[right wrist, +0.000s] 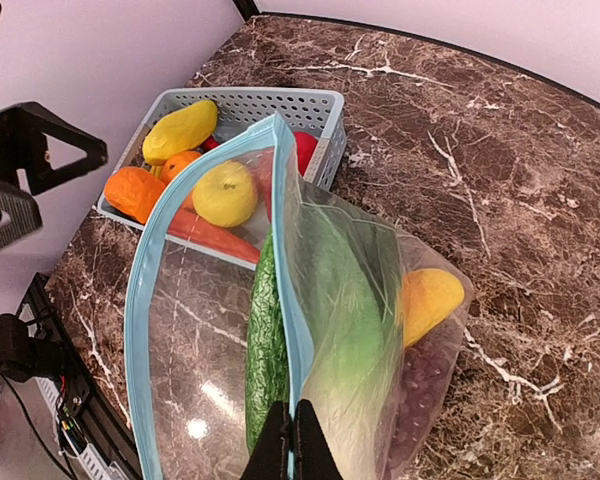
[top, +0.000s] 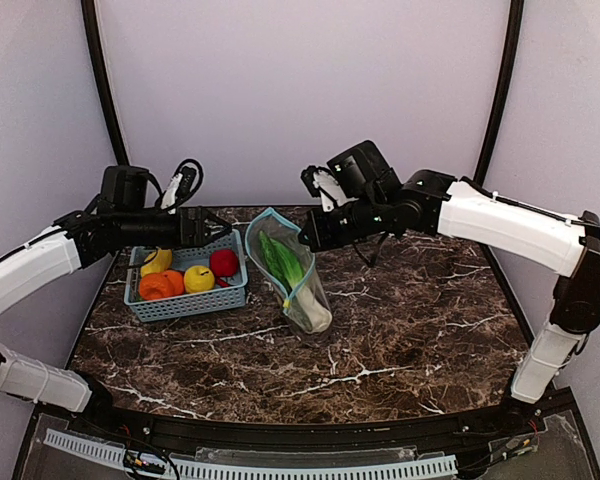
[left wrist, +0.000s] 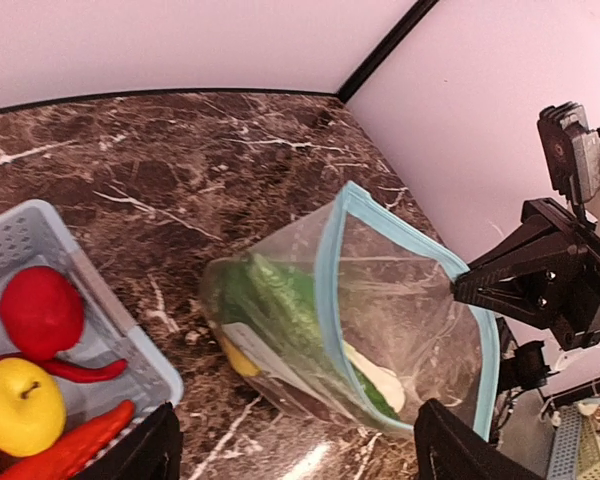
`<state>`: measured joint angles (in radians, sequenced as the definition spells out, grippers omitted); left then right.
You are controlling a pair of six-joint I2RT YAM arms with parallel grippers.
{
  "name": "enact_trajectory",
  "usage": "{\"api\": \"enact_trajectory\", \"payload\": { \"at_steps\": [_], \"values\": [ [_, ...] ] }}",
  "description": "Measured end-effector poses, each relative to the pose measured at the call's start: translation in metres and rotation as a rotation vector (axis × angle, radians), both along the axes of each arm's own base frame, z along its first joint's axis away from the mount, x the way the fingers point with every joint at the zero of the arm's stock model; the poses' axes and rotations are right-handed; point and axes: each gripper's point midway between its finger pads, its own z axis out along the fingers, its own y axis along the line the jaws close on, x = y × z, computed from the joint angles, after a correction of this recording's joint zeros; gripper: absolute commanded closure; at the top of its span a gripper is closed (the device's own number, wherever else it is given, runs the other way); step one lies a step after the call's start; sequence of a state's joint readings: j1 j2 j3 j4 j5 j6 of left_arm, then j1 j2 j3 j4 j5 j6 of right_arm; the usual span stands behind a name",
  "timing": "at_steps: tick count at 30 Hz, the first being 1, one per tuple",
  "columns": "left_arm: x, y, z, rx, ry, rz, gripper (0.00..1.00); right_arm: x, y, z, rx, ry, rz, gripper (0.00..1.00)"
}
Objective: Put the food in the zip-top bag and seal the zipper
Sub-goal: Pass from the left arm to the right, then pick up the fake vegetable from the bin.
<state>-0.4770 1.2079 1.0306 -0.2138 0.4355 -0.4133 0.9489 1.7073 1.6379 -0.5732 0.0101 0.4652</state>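
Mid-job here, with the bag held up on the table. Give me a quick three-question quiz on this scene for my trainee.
1. True or false: the bag is sealed shut.
2. What does the right gripper pinch? A) the bag's bottom corner B) its blue strip C) nothing
3. Fill in: the loose fruit lies in the ____.
Key: 1 false, its mouth gapes open. 2 B. 3 basket.
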Motion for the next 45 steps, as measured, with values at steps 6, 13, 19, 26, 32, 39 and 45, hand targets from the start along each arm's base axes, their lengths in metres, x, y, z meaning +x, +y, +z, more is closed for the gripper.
{"api": "enact_trajectory", "payload": {
  "at_steps": [6, 13, 19, 26, 32, 39, 45],
  "values": [
    [0.010, 0.062, 0.000, 0.102, 0.011, 0.161, 0.12, 0.001, -0.001, 0.000, -0.004, -0.005, -0.008, 1.00],
    [0.005, 0.131, -0.058, 0.237, 0.163, 0.371, 0.02, 0.002, -0.001, -0.001, -0.005, -0.006, -0.008, 1.00],
    [-0.012, 0.158, -0.104, 0.324, 0.264, 0.479, 0.01, 0.002, 0.000, -0.003, -0.003, -0.006, -0.008, 1.00],
    [-0.008, 0.176, -0.128, 0.423, 0.311, 0.552, 0.01, 0.003, 0.001, -0.007, 0.001, -0.009, -0.008, 1.00],
    [-0.004, 0.182, -0.141, 0.466, 0.337, 0.569, 0.01, 0.003, 0.002, -0.007, 0.008, -0.014, -0.007, 1.00],
    [-0.002, 0.186, -0.152, 0.499, 0.354, 0.578, 0.02, 0.002, 0.000, -0.008, 0.010, -0.015, -0.008, 1.00],
    [0.000, 0.190, -0.158, 0.519, 0.359, 0.582, 0.15, 0.002, -0.001, -0.007, 0.013, -0.017, -0.008, 1.00]
  ]
}}
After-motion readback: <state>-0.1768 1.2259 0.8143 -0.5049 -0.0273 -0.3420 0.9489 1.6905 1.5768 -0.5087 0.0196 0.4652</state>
